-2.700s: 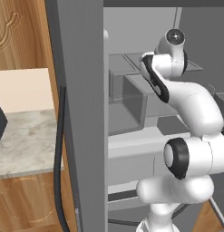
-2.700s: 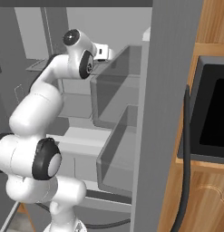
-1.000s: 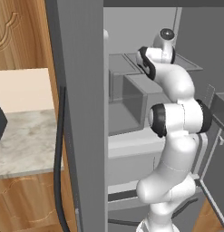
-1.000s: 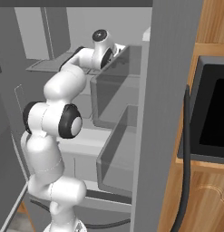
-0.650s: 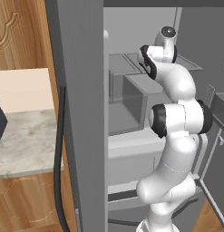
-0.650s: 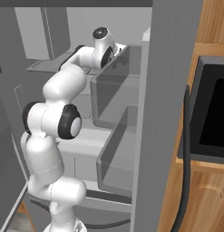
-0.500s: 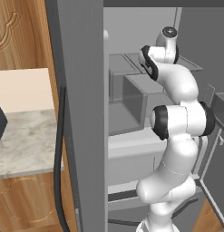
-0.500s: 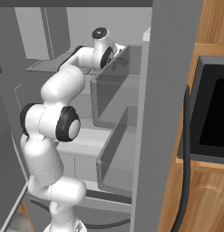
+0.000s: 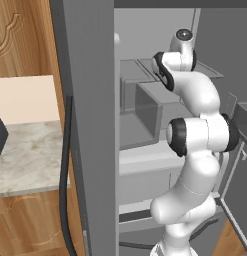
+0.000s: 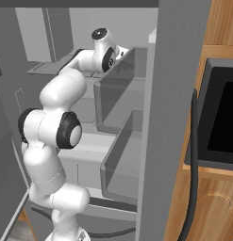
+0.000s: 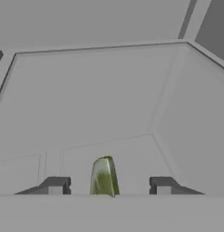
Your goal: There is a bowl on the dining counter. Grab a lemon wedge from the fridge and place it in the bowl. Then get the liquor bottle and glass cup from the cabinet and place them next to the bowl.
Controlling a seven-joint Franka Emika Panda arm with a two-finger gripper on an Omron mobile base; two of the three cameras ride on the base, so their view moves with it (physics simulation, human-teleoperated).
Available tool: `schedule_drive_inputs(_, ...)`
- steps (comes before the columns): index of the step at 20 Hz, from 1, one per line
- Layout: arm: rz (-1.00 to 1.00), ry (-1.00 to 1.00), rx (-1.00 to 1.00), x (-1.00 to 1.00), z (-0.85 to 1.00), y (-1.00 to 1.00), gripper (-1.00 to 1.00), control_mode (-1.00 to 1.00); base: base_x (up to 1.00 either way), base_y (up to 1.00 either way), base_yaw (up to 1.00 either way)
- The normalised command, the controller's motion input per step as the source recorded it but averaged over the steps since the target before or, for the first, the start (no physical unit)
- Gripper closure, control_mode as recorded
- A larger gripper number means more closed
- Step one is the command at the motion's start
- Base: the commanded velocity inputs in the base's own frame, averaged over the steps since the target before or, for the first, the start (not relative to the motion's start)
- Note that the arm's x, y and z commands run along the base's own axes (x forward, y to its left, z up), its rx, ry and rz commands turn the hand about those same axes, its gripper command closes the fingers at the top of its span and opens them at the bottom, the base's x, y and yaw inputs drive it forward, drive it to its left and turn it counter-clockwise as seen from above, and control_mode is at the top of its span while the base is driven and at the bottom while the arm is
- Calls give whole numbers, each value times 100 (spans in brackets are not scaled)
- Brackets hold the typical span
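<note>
The lemon wedge, a small yellow-green sliver, stands on a grey shelf inside the fridge. It sits between the two dark fingertips of my gripper. A clear gap remains on each side of it, so the jaws are open around it and not touching. In both base views my arm stretches up and deep into the fridge's upper shelf, with the hand behind a door bin. The bowl, liquor bottle and glass cup are out of view.
Two see-through door bins hang close to the right of my arm. The fridge's back and side walls close in around the wedge. A marbled counter lies left of the fridge. A black appliance sits in wood at the right.
The arm has gone from folded back to stretched deep onto the upper shelf. Over the last second it has barely moved, while the jaws have narrowed towards the lemon wedge.
</note>
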Motion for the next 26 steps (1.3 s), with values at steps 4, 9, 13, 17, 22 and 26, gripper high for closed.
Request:
schedule_drive_inputs(4, -6, 0, 0, -69, -48, 0, 100, -100, 0, 0, 0)
schedule_drive_inputs(9, -5, 0, 0, -81, -40, -1, 100, -100, 0, 0, 0)
schedule_drive_inputs(13, 0, -12, 4, -77, 23, 5, 100, -100, 0, 0, 0)
schedule_drive_inputs(17, 2, -27, 3, -100, 81, 36, 100, -100, 0, 0, 0)
schedule_drive_inputs(22, 7, -2, 0, -100, 23, 51, 100, -100, 0, 0, 0)
schedule_drive_inputs(26, 6, 4, 0, -100, 0, 14, 100, -100, 0, 0, 0)
